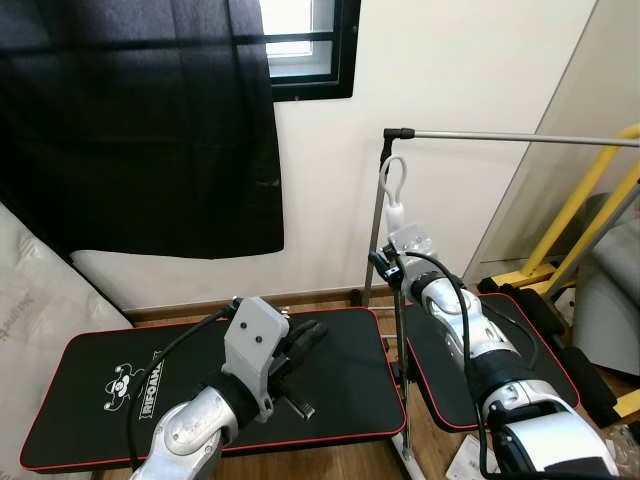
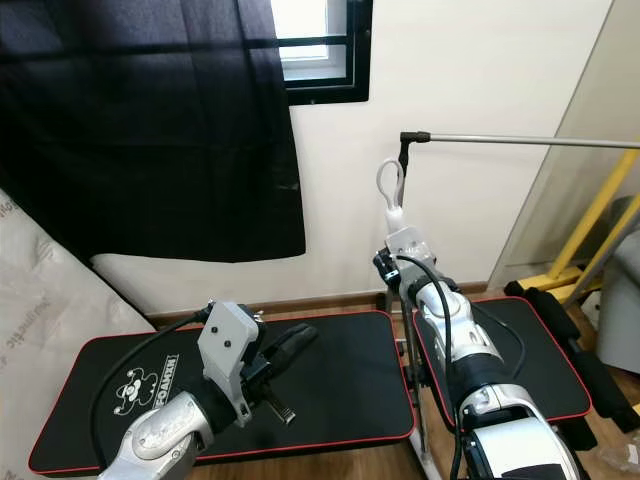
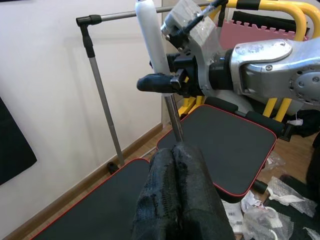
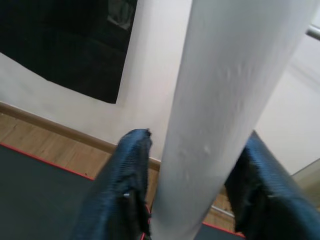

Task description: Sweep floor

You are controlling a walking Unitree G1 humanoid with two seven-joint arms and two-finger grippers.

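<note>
The right gripper (image 3: 167, 82) clasped the broom handle (image 1: 394, 205), which stood upright between two black mats (image 1: 340, 370). The left gripper (image 1: 300, 338), fingers pressed together and empty, hovered beside its lower shaft.

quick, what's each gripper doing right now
Left gripper: shut, holding nothing, raised over the black mat.
Right gripper: shut on the white broom handle, holding it upright.
</note>
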